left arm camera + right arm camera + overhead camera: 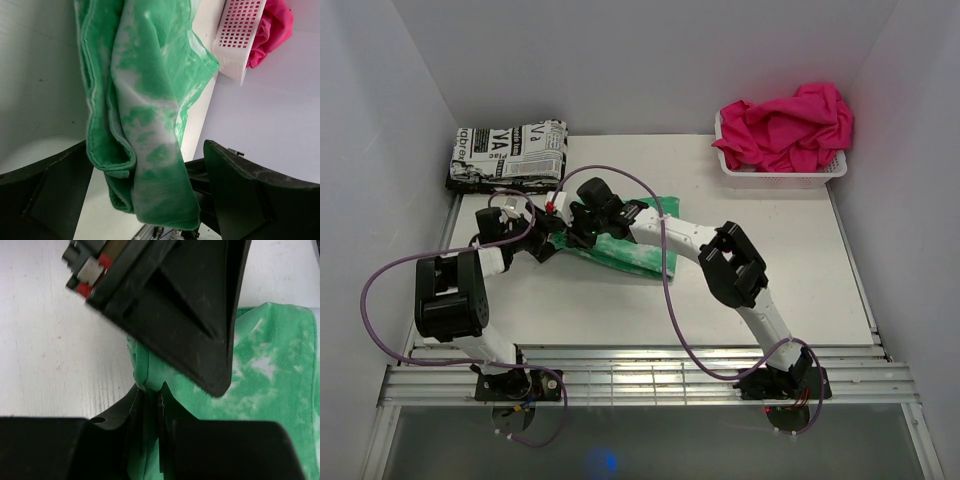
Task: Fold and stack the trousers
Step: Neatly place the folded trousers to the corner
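Note:
The mint-green tie-dye trousers [638,250] lie as a folded bundle at the table's middle. My right gripper [582,226] is at the bundle's left end, shut on a seamed edge of the cloth; the right wrist view shows the pinch [150,402] and the trousers [270,370] spreading to the right. My left gripper [546,238] is just left of it. In the left wrist view the folded trousers [150,115] run between its wide-apart fingers [45,200], and neither finger presses the cloth. The left gripper [175,305] also shows in the right wrist view, above the pinch.
A folded black-and-white newsprint cloth [510,155] lies at the back left corner. A white basket [825,170] at the back right holds a hot-pink cloth [785,128]; both also show in the left wrist view [240,35]. White walls enclose the table.

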`<control>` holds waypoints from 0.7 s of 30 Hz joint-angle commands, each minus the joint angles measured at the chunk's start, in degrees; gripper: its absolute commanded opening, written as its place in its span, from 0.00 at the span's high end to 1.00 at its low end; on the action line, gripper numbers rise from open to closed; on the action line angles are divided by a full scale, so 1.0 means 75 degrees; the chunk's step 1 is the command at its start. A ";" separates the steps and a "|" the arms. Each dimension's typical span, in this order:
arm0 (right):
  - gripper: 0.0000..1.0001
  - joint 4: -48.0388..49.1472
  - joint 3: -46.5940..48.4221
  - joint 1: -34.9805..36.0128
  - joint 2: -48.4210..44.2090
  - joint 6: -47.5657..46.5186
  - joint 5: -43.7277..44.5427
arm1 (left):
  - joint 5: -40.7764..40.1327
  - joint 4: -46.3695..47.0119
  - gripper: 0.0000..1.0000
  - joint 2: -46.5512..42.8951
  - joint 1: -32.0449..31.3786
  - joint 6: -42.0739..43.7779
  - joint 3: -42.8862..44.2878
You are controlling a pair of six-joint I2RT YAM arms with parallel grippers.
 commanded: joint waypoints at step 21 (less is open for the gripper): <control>0.92 0.1136 0.0848 0.0075 0.0342 0.1353 0.0129 | -0.0312 0.1948 0.34 0.0849 -0.0530 -0.1545 -0.0224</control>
